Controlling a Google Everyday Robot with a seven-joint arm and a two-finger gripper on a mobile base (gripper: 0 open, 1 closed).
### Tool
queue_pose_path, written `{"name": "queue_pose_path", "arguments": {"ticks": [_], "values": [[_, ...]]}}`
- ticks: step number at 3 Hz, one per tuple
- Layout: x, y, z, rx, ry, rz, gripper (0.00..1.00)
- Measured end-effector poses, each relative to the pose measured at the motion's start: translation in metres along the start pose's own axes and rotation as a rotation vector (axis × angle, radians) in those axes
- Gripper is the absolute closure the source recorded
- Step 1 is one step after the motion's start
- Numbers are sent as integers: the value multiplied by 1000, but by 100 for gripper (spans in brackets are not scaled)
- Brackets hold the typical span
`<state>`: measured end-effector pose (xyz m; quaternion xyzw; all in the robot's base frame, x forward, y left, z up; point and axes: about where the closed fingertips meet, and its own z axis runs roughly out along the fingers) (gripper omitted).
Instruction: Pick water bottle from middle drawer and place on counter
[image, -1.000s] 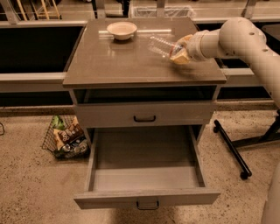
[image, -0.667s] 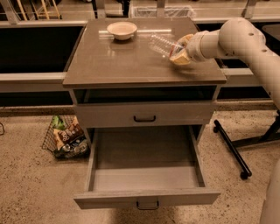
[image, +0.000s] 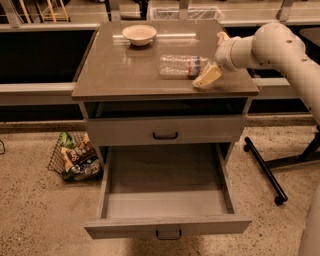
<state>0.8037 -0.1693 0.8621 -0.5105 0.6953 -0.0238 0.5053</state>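
The water bottle (image: 181, 66) lies on its side on the counter (image: 115, 70), right of the middle, with its dark label band toward the right. My gripper (image: 210, 59) is at the bottle's right end, just above the counter. It is open, with one pale finger (image: 206, 77) resting low by the bottle and the other raised behind. The arm comes in from the right. The middle drawer (image: 167, 226) is pulled out below and its grey floor is bare.
A small pale round bowl (image: 139, 34) sits at the back of the counter. The top drawer (image: 165, 131) is shut. A wire basket of snack packs (image: 75, 157) stands on the floor at left. A black wheeled stand leg (image: 265, 170) lies at right.
The bottle was held tilted above the counter in the gripper. It now lies flat on the counter, and the fingers have opened off it.
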Motion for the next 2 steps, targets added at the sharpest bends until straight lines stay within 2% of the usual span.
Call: {"name": "queue_pose_path", "arguments": {"ticks": [2], "values": [[1,-3,-14,40,-43,22,0]]}}
